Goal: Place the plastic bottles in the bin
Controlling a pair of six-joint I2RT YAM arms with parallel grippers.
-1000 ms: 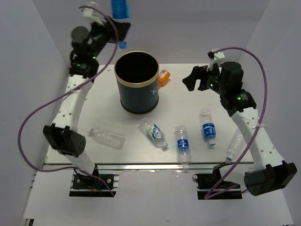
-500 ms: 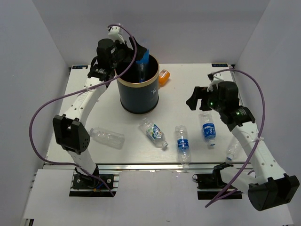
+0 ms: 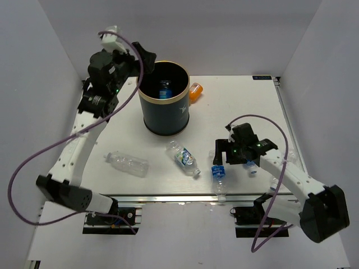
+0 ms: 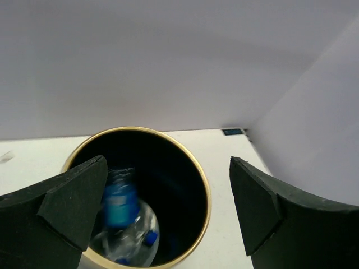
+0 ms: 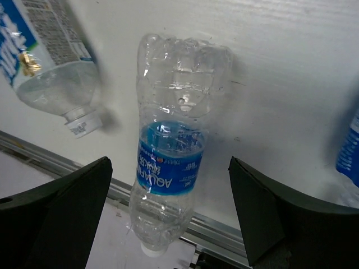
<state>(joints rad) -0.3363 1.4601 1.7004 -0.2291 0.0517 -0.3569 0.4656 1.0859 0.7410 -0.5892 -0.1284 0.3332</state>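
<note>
The navy bin (image 3: pixel 164 115) with a gold rim stands at the back centre. Inside it lie plastic bottles (image 3: pixel 164 89), one blurred with a blue label (image 4: pixel 119 203). My left gripper (image 3: pixel 142 63) hangs open just above the bin's left rim (image 4: pixel 206 193), holding nothing (image 4: pixel 168 168). My right gripper (image 3: pixel 221 155) is open and low over a blue-labelled bottle (image 3: pixel 219 174) that lies near the front edge. In the right wrist view, that bottle (image 5: pixel 171 159) lies between the fingers of the gripper (image 5: pixel 170 163), untouched. An orange bottle (image 3: pixel 195 91) lies just right of the bin.
More clear bottles lie on the table: one front left (image 3: pixel 128 163), one front centre (image 3: pixel 183 156) (image 5: pixel 45 56), and one partly under my right arm (image 3: pixel 250 162). The table's metal front rail (image 5: pixel 219 230) runs close to the bottle's white cap.
The left gripper brought a blue-labelled bottle over the bin, opened and dropped it in. The right arm swung down and forward to hover over a bottle near the front edge.
</note>
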